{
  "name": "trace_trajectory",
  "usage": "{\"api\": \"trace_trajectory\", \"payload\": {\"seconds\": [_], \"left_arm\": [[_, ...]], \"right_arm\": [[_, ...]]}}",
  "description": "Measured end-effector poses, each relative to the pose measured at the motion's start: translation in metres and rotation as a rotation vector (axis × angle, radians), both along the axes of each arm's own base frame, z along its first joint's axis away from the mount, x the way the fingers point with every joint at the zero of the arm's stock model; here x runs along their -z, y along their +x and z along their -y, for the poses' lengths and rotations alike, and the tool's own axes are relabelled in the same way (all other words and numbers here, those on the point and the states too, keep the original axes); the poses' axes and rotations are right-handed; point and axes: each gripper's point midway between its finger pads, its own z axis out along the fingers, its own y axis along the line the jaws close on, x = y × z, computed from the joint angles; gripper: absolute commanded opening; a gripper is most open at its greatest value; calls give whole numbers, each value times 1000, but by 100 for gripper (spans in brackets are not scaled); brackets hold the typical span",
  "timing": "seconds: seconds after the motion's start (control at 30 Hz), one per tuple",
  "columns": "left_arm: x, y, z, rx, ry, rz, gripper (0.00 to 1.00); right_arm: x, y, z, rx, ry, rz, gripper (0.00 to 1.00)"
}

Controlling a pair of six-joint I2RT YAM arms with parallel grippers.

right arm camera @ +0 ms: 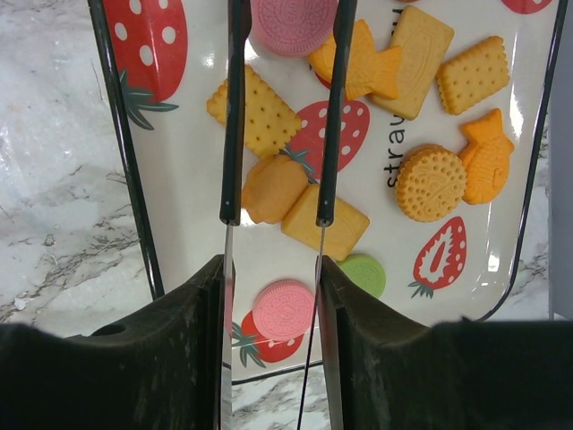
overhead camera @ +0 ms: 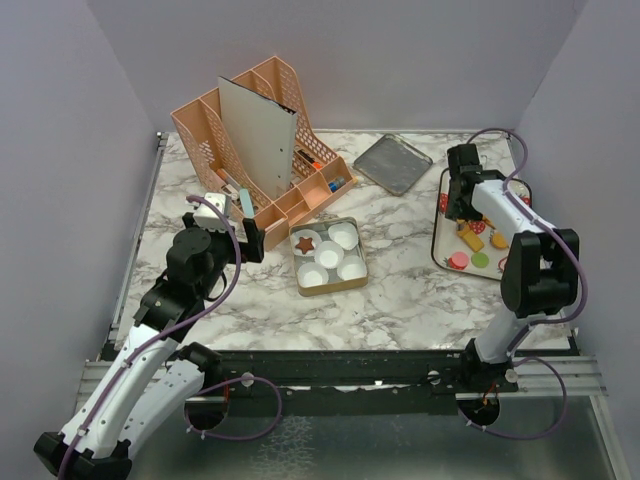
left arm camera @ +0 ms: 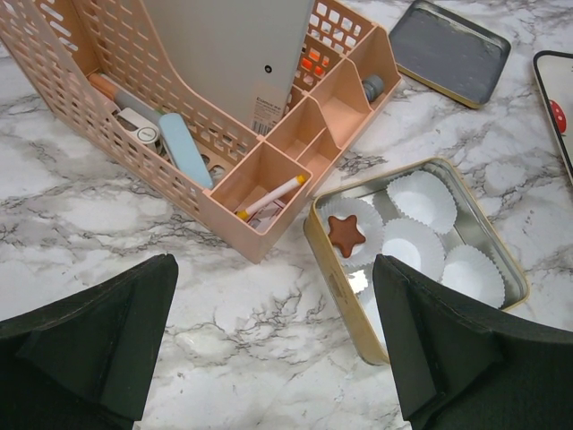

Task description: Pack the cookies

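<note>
Black tongs sit clamped between your right gripper's fingers, their arms parted. Tips straddle round pink cookie; can't tell if they touch it. Right tip by fish-shaped cookie. More cookies spread across tray around and beyond tips. Your left gripper gapes wide, holding nothing, above marble near tin; star cookie lies in tin beside white cups.

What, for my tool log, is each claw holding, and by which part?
The right claw holds tweezers by their metal arms, with the black tips straddling a pink cookie. The left claw is open and holds nothing.
</note>
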Motion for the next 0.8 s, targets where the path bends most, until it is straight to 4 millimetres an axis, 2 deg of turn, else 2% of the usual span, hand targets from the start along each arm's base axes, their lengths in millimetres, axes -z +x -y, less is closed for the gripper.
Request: {"api": "trace_trajectory", "payload": {"seconds": [0.33,0.4,0.8], "left_arm": [[0,0,0,-3,1,0,99],[0,0,0,-3,1,0,99],[1,1,0,-3,3,-3,99]], "right_arm": [[8,2,1,-5,-4,-25,45],[9,2,1,-5,-5,-30,49],[9,1,6,-7,-12,-42,46]]}}
